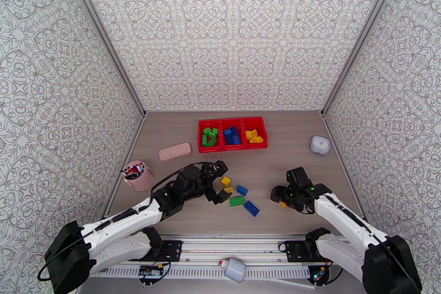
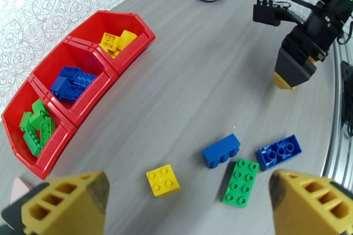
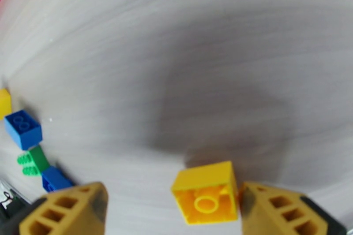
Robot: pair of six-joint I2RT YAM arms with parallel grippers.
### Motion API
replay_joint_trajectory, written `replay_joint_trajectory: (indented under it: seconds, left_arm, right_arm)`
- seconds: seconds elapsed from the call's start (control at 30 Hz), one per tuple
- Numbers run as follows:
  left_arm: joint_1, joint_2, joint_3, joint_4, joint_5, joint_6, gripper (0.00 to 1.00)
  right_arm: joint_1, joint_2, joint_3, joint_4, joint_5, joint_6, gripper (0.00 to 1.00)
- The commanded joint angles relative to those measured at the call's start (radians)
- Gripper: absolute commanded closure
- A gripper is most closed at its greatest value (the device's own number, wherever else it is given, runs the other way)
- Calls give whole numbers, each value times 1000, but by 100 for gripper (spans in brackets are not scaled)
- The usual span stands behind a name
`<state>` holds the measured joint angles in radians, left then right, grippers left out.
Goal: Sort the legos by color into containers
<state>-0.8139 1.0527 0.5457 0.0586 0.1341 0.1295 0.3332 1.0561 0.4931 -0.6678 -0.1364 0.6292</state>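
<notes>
A pink cup (image 1: pixel 138 176) of pens stands by the counter's left edge. A pink case (image 1: pixel 175 152) lies just past it, toward the far edge.

The left jaws hang released and spread wide over the middle of the counter (image 2: pixel 212 68), with the yellow fingers (image 2: pixel 66 205) far apart and gripping nothing. Below the gap a yellow brick (image 2: pixel 163 180) sits studs up, untouched. To its right lie three more loose legos:
- a blue brick (image 2: pixel 221 150);
- a green brick (image 2: pixel 241 182) just beside it, on the near side;
- a second blue brick (image 2: pixel 279 152), underside up.

The containers (image 1: pixel 231 149) form one red row at the middle of the far edge, well apart from the loose bricks. The left bin holds green legos (image 1: pixel 209 137), the middle bin blue legos (image 1: pixel 232 135), and the right bin yellow legos (image 1: pixel 254 135).

Toward the near right corner, the right jaws are low over the counter and not yet clenched. Another yellow brick (image 3: pixel 205 192) lies between their fingers (image 3: pixel 273 209), hollow underside toward the wrist camera. It rests hard against one finger while the other finger (image 3: pixel 66 209) stands clear of it.

A small white box (image 1: pixel 320 144) sits by the right edge.
</notes>
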Motion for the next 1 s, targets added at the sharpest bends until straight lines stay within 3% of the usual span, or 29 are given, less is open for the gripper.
replay_joint_trajectory:
  seconds: [0.0,0.4,0.7,0.97]
  left_arm:
    - [-6,-2,-12,35,6,13,0]
    - [-7,0,-7,15,4,12,0]
    - [-10,-6,-6,14,4,15,0]
    - [-9,-5,-13,15,4,15,0]
  right_arm:
    - [13,29,19,-28,17,-22,20]
    - [95,172,103,-72,117,-58,28]
    - [105,191,113,-75,158,-59,50]
    - [105,197,122,-79,172,-52,64]
